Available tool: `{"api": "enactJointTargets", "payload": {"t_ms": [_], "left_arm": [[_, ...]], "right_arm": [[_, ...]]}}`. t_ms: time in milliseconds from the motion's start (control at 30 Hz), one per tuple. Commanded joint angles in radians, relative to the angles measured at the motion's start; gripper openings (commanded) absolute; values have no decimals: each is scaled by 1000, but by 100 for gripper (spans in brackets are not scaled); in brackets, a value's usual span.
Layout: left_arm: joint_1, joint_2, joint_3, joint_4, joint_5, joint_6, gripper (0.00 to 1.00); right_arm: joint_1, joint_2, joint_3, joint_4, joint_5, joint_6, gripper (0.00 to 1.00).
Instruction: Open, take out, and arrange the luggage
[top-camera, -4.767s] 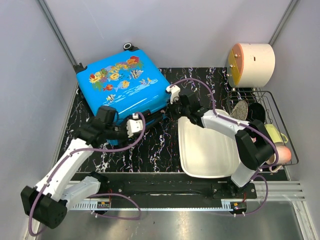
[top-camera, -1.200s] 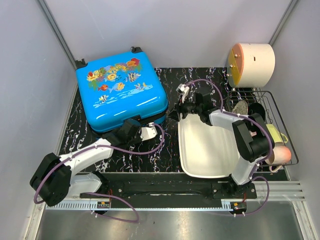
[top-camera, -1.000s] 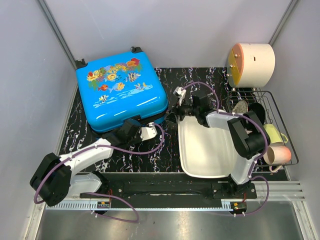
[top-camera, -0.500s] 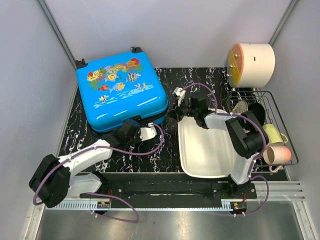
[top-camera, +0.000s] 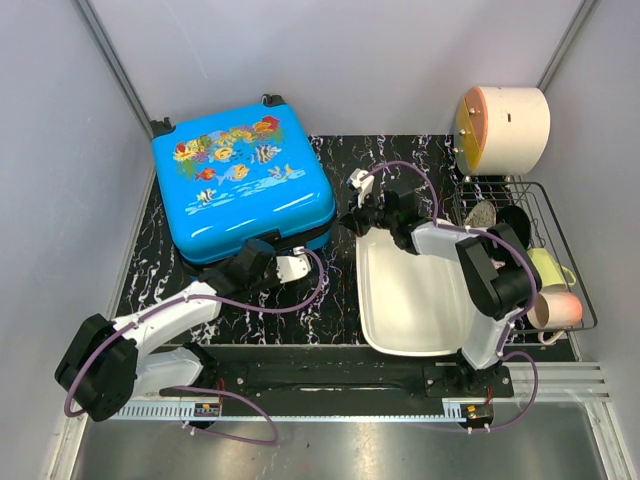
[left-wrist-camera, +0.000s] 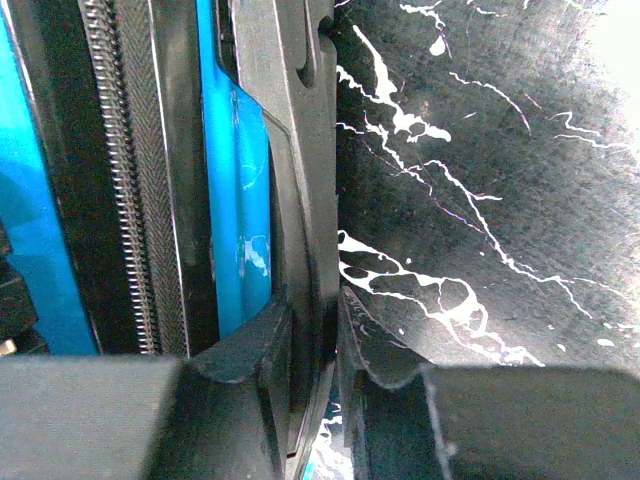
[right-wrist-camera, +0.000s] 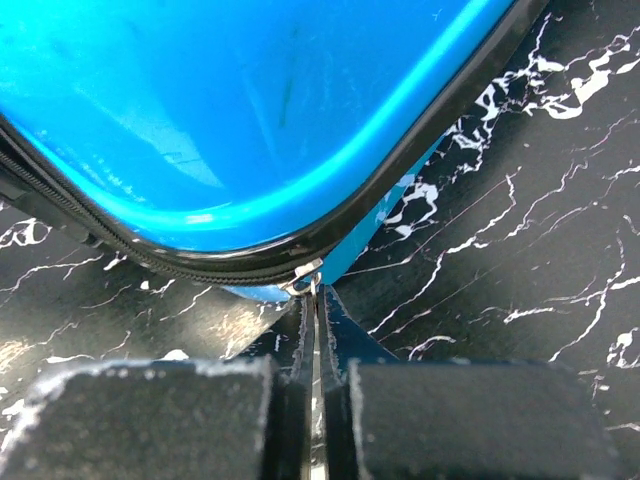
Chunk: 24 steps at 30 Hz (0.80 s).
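Right pincer (right-wrist-camera: 313, 300) has just snapped shut. A second ago its fingers stood apart at the suitcase's corner; now they pinch the small metal zipper pull (right-wrist-camera: 308, 275) that juts out directly ahead of their tips. The suitcase (top-camera: 245, 180) lies flat and closed on the desk (top-camera: 300, 300), fish side up. Its rounded corner sits just beyond this pincer, and the blue shell fills the space ahead of it. From the pull, the zipper (right-wrist-camera: 150, 262) runs off to the left of the fingers, its teeth meshed as far as they show.

Left pincer (left-wrist-camera: 315, 320) has not changed and stays closed narrowly on a black trim strip (left-wrist-camera: 300, 150) low on the suitcase's near side. Blue shell and zipper tape lie left of its fingers, bare desk right of them.

With the pull now held and the other arm apparently steadying the shell, unzipping looks ready to begin, so opening has hardly started. A white basin (top-camera: 415, 300) lies behind the right pincer, under its arm.
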Motion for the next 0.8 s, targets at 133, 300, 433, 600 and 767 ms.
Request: {"api": "enactJointTargets", "payload": {"t_ms": [133, 300, 433, 600, 767], "left_arm": [[49, 28, -73, -310, -83, 26, 0], [50, 27, -78, -322, -71, 38, 0], [50, 41, -73, -324, -64, 54, 0], [50, 73, -59, -324, -64, 69, 0], [50, 104, -44, -327, -51, 68, 0]], "right_arm": [[-84, 114, 201, 129, -47, -64, 0], [-94, 168, 265, 133, -155, -110, 0], [-94, 231, 336, 167, -239, -84, 0], [-93, 324, 419, 230, -290, 34, 0], [-94, 393, 452, 288, -287, 110, 0]]}}
